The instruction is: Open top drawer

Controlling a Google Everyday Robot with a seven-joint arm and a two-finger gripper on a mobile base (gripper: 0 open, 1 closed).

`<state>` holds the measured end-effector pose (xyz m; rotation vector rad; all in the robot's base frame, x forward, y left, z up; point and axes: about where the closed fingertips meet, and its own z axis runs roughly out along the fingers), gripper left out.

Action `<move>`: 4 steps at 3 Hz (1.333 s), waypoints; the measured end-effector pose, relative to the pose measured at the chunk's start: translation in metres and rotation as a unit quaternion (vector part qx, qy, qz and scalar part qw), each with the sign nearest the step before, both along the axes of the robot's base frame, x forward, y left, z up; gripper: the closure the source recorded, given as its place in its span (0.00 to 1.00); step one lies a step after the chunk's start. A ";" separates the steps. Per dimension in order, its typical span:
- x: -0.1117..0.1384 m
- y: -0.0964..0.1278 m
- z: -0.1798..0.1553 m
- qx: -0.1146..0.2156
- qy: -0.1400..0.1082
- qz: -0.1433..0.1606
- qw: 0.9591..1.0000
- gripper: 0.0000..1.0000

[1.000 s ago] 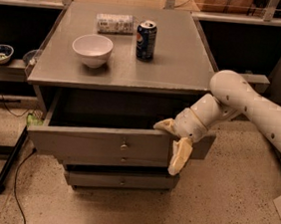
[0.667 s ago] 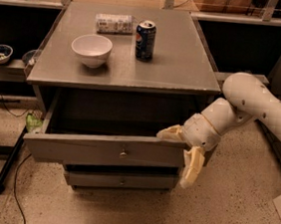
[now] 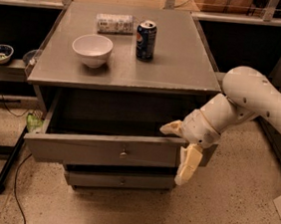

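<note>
My gripper [image 3: 176, 154] is at the right end of the top drawer [image 3: 91, 149], the grey wooden one w/ the wide front panel and a small round metal knob [image 3: 123, 153] dead centre. Fingers are spread wide apart, not clamped on anything. One finger [image 3: 171, 128] pokes left over the top edge of the front panel, towards the inside of the box. The other [image 3: 187, 166] hangs straight down in front of the panel. So the panel's top edge sits btwn them. Upper finger looks like it's just above that edge, not touching it; can't tell for the lower one tbh.

The drawer itself sticks well out from the grey cabinet [image 3: 135, 71]. The box is deep and dark inside, can't make out any contents. Right below it is a narrower grey drawer front [image 3: 93, 179], sitting further back.

On the cabinet top there's a white round bowl [image 3: 92, 49] and an upright blue soda can [image 3: 146, 39] just beside it. A silvery can [image 3: 114, 23] lies on its side behind both.
</note>
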<state>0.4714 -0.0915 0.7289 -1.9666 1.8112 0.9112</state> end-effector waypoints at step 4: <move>0.041 0.010 -0.028 -0.015 0.011 0.002 1.000 0.00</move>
